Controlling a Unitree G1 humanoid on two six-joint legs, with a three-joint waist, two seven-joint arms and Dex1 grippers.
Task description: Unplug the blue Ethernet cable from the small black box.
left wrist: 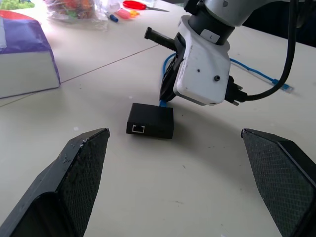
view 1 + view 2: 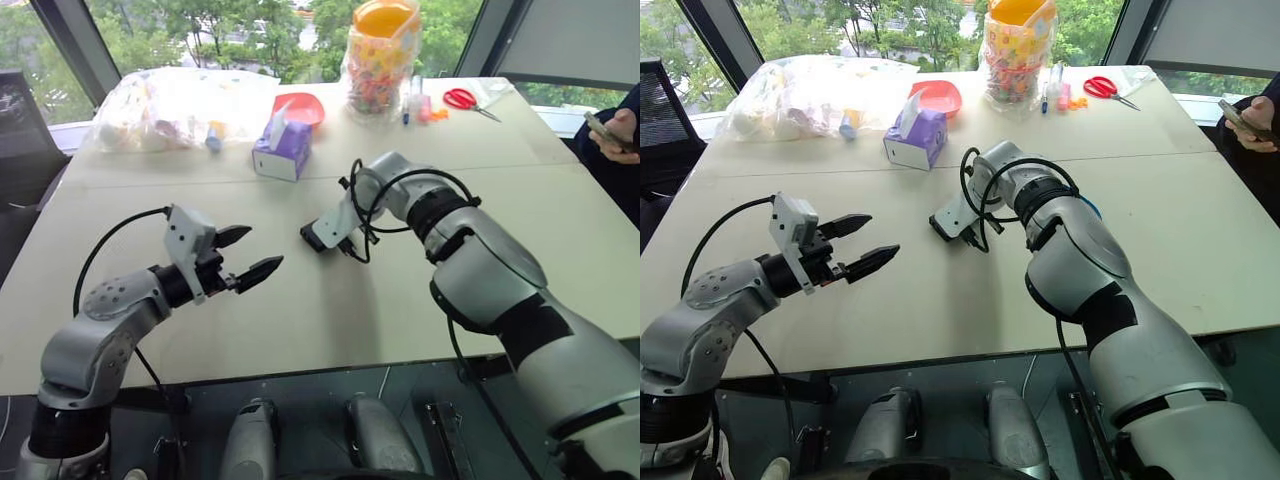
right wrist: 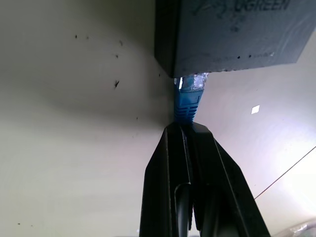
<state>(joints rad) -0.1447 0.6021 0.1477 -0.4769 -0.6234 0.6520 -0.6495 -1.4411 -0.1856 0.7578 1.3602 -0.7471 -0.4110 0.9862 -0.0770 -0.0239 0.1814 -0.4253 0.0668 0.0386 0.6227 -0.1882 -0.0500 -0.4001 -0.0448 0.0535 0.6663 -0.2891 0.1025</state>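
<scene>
— Left gripper first, nearest us: fingers spread wide apart, nothing between them, held level above the near part of the table, aimed across toward the middle.

— And the right gripper?

— Angled steeply down at mid-table, fingers pressed together. In its wrist view the two black fingers close on the blue Ethernet cable just behind the plug.

— Describe the plug.

— Clear plastic tip, seated in the side of the small black box; a ribbed blue boot sits right behind it. Still plugged in.

— The box itself?

— Matte black, flat and roughly square, lying flat on the table just beside the right gripper. Dark lettering on its top face. The side facing the left gripper carries a second port, open, with a light rim.

— Where does the cord run?

— Thin, light blue, trailing away over the table behind the right wrist; its far end shows another small plug lying loose.

— Farther back?

— A purple tissue box, then a red bowl, a clear jar of coloured items, and red-handled scissors near the far edge.
</scene>
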